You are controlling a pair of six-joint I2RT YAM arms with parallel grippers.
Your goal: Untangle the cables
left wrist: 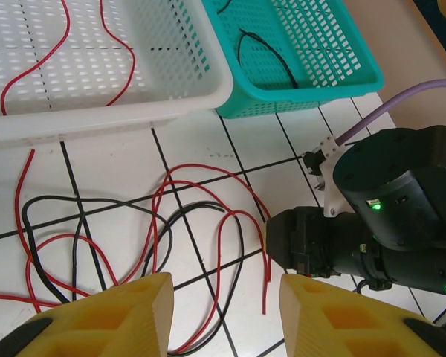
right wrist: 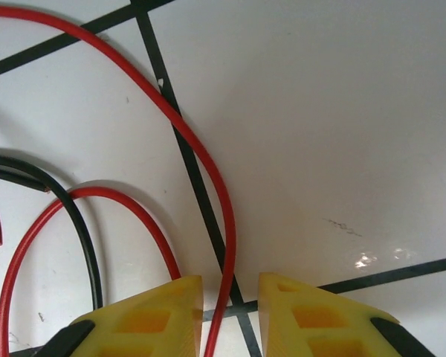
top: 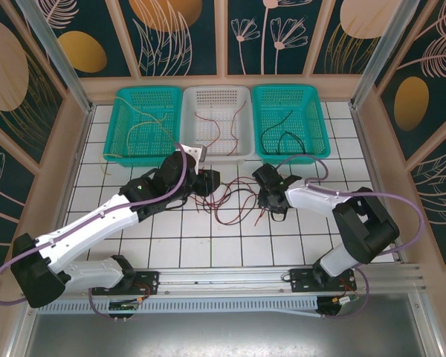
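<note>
Bench (top: pixel 171 245): white tiled top, three baskets along the far edge, both arms reaching to the middle.
Baskets: left teal basket (top: pixel 119 134) holds a yellow wire, white basket (top: pixel 241 111) two red ones, right teal basket (top: pixel 320 119) two black ones, so sorting looks partly done.
Left gripper (left wrist: pixel 224 312): hovers over the tangle, jaws apart, nothing between them.
Right gripper (right wrist: pixel 230 316): low over the tiles, jaws standing narrowly apart with one red wire (right wrist: pixel 215 171) running into the gap; whether they pinch it, I cannot tell.
Cables (top: pixel 234 204): red loops and a black wire (left wrist: pixel 82 204) crossed over each other on the bench between the two grippers, near the white basket.
Step in hand: likely picking one red strand out of the knot.
Next move: probably close on that strand and draw it away slowly, with the left gripper staying up clear of the other loops.
</note>
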